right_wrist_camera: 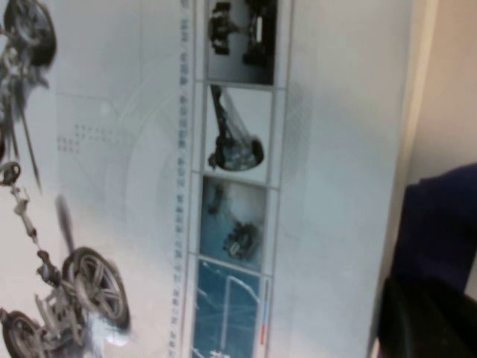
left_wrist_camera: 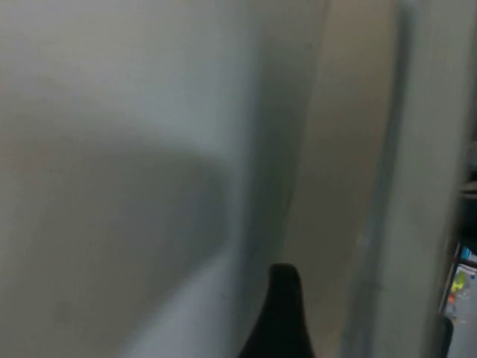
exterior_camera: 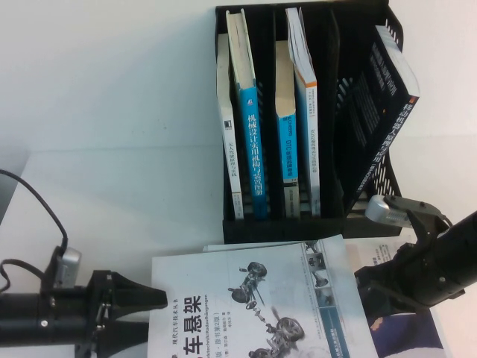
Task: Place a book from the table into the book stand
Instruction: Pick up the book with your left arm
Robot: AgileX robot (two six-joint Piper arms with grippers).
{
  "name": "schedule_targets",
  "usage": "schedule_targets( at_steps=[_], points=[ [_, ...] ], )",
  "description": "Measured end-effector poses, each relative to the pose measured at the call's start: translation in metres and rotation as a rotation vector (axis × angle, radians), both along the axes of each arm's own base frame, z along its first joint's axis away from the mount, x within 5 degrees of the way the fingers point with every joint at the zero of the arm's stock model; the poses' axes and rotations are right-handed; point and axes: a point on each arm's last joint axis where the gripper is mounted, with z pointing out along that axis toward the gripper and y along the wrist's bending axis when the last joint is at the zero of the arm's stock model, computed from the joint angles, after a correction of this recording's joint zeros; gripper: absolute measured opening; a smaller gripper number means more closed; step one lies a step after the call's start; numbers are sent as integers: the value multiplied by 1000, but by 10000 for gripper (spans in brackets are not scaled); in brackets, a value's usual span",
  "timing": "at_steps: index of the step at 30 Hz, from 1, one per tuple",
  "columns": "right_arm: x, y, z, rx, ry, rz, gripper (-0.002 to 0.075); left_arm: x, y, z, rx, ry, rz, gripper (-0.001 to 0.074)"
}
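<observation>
The book [exterior_camera: 253, 306], white with a black title and a grey suspension drawing, lies flat at the table's near edge, in front of the book stand [exterior_camera: 298, 230]. The black stand holds several upright books. My left gripper [exterior_camera: 153, 313] is at the book's left edge, open and holding nothing; one of its fingers [left_wrist_camera: 282, 313] shows dark in the left wrist view. My right gripper [exterior_camera: 364, 287] is at the book's right edge, closed and holding nothing. In the right wrist view the book's cover [right_wrist_camera: 335, 186] fills the frame, with one finger [right_wrist_camera: 428, 321] just beside its edge.
A black-covered book [exterior_camera: 384, 104] leans tilted in the stand's right slot. Another book with a dark blue picture [exterior_camera: 417, 332] lies under the white book's right side, below my right gripper; it also shows in the right wrist view [right_wrist_camera: 440, 224]. White table lies to the left.
</observation>
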Motion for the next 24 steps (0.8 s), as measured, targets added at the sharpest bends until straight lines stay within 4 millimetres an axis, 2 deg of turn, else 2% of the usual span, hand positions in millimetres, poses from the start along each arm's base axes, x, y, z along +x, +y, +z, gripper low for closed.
schedule_targets(
  at_steps=[4, 9, 12, 14, 16, 20, 24],
  points=[
    [0, 0, 0, 0, 0, 0, -3, 1, -9, -16, -34, 44, -3, 548],
    [0, 0, 0, 1, 2, 1, -3, 5, -29, -16, -57, 27, -51, 540],
    [0, 0, 0, 1, 1, 1, -3, 7, -38, -16, -55, 37, -74, 424],
    [1, 1, 1, 1, 2, 7, -3, 8, -39, -14, -61, 36, -81, 251],
    [1, 1, 2, -4, 3, 26, -3, 9, -39, -12, -87, 35, -83, 132],
    [-4, 1, 10, -4, 8, 66, -3, 9, -30, -12, -92, 50, -68, 114],
    [-10, 0, 38, 20, -84, 72, -3, 8, -23, -2, -60, 22, -71, 114]
  ],
)
